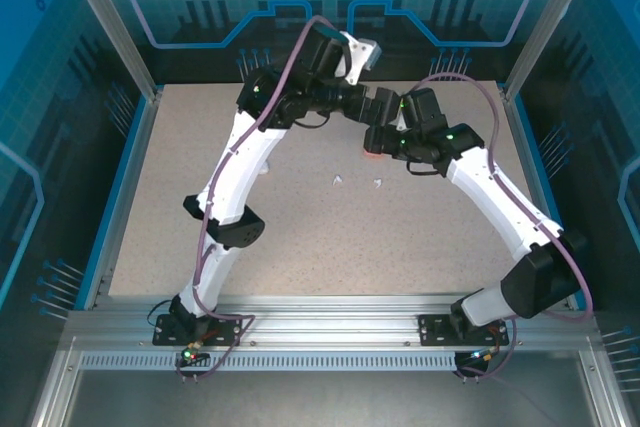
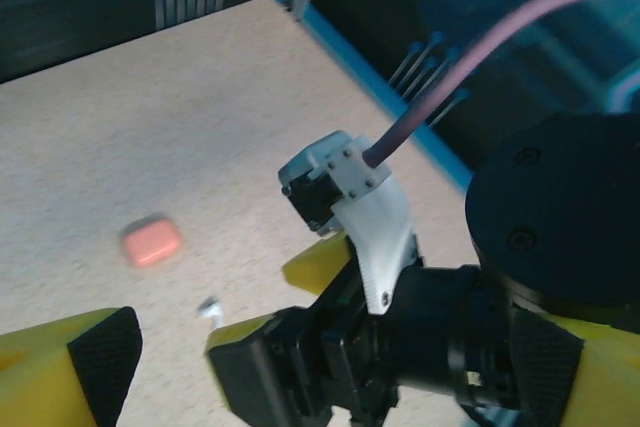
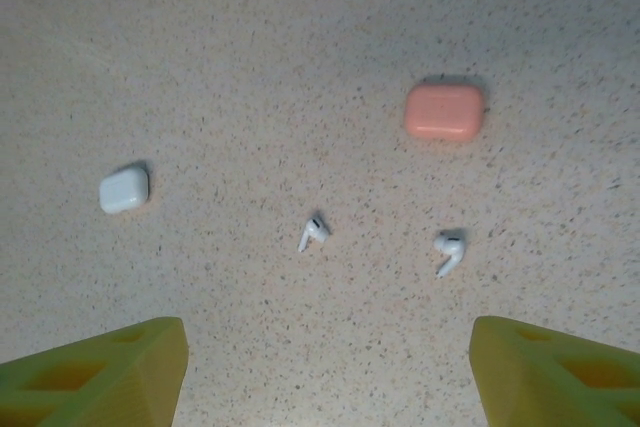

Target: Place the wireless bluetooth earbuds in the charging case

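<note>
While both arms reach over the far half of the table, the right gripper hangs above the parts with its jaws open and nothing between them. Below it lie the first earbud and the second earbud, both white, loose on the bare surface and apart from each other. The pink case sits beyond the second earbud, lid shut. The white case lies well off to the side, also shut. Neither earbud touches a case. The left gripper has its jaws spread wide and empty, and the right arm's wrist crosses its view.
</note>
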